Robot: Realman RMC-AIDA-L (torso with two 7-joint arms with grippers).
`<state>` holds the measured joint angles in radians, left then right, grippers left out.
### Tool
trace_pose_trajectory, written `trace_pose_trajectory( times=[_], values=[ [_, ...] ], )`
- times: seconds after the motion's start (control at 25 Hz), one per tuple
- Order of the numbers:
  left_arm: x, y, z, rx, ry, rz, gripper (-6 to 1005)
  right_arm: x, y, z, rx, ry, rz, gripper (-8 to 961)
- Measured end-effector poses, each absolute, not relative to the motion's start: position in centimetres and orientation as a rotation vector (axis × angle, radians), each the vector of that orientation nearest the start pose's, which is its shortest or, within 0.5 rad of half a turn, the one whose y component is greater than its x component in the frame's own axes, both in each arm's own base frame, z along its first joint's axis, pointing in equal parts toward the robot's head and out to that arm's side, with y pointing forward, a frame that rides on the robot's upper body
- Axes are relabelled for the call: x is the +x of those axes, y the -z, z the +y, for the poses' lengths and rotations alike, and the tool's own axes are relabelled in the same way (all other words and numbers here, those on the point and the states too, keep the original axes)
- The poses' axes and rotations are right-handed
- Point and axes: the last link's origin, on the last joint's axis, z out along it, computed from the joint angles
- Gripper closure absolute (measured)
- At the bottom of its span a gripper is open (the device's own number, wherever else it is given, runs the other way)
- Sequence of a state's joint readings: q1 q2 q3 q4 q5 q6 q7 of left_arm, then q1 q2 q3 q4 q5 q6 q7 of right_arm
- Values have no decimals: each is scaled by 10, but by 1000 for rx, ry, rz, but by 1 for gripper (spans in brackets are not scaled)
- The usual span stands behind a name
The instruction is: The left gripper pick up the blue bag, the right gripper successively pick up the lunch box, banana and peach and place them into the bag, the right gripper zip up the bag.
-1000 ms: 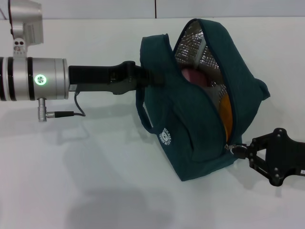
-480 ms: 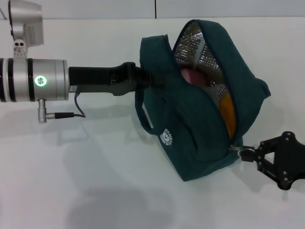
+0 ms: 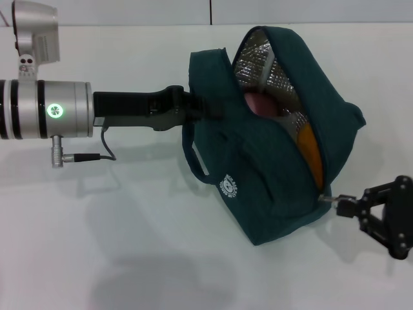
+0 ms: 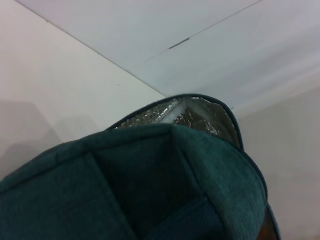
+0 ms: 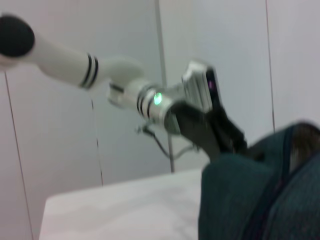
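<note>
On the white table (image 3: 129, 245), the blue bag (image 3: 258, 168) rests tilted in the middle of the scene, its mouth gaping toward the far right so the silver foil lining (image 3: 255, 64) shows. Reaching in from the left, the left end effector (image 3: 201, 107) is clamped on the bag's upper left edge, by the handle (image 3: 192, 155) that loops down on that side. Inside the opening the pink peach (image 3: 260, 102) sits toward the far end, and the yellow-orange banana (image 3: 312, 152) lies along the right edge of the opening, nearer the low corner. At the near right, the right end effector (image 3: 345, 206) has its fingers pinched together on the ring zip pull (image 3: 332, 199) at the bag's lower right corner, just beside the fabric. From the left wrist, teal fabric fills most of the picture with a strip of foil beyond it; from the right wrist, the left arm (image 5: 150, 102) shows meeting the bag's edge
</note>
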<state>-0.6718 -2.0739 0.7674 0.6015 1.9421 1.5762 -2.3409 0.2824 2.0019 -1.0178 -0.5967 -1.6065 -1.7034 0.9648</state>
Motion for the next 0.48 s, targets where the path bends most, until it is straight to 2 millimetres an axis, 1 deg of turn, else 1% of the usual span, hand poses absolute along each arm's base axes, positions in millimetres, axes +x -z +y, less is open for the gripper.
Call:
trace_pose_trajectory(
  times=[0.24,0.48],
  values=[
    [-207,15,354,-2528,860,-1871,895,286,-20,252,-2673,-1006,189,948],
    [-206,15,355,-2531,859,-1870,894,278,-22,258,-2641,-1066,162,948]
  ],
)
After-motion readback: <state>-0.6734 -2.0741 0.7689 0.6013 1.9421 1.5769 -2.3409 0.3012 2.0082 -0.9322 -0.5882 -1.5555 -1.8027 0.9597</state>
